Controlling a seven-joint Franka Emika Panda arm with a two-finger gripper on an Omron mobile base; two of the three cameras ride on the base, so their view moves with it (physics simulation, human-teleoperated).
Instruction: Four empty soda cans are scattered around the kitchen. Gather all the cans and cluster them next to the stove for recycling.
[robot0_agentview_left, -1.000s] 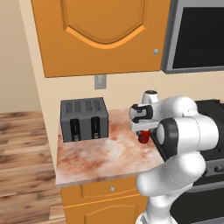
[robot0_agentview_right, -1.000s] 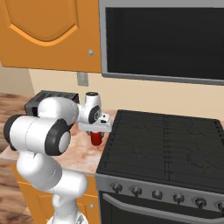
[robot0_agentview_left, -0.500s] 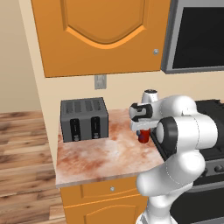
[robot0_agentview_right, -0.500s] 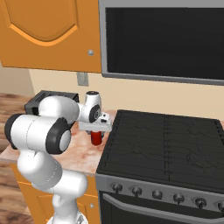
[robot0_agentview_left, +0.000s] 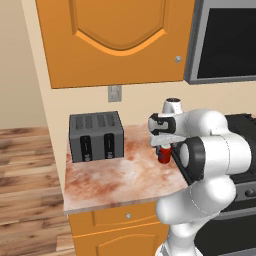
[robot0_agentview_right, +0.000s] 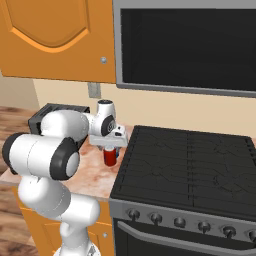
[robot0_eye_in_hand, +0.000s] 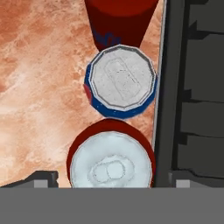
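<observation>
Marbled reddish counter (robot0_agentview_left: 110, 182) is bounded on one side by the stove (robot0_agentview_right: 195, 170), with a grey toaster (robot0_agentview_left: 96, 136) at the far end under an orange cabinet (robot0_agentview_left: 117, 37). Three soda cans are lined up along the stove edge in the hand view: a red can (robot0_eye_in_hand: 111, 161) nearest, a blue can (robot0_eye_in_hand: 121, 82) touching it, and another red can (robot0_eye_in_hand: 120, 19) beyond. The gripper (robot0_eye_in_hand: 109, 180) is positioned directly above the nearest red can, jaws spread wide on either side of it, not pinching.

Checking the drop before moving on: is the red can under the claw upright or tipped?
Upright: the red can shows its round silver top squarely, standing on the counter beside the blue can.
</observation>
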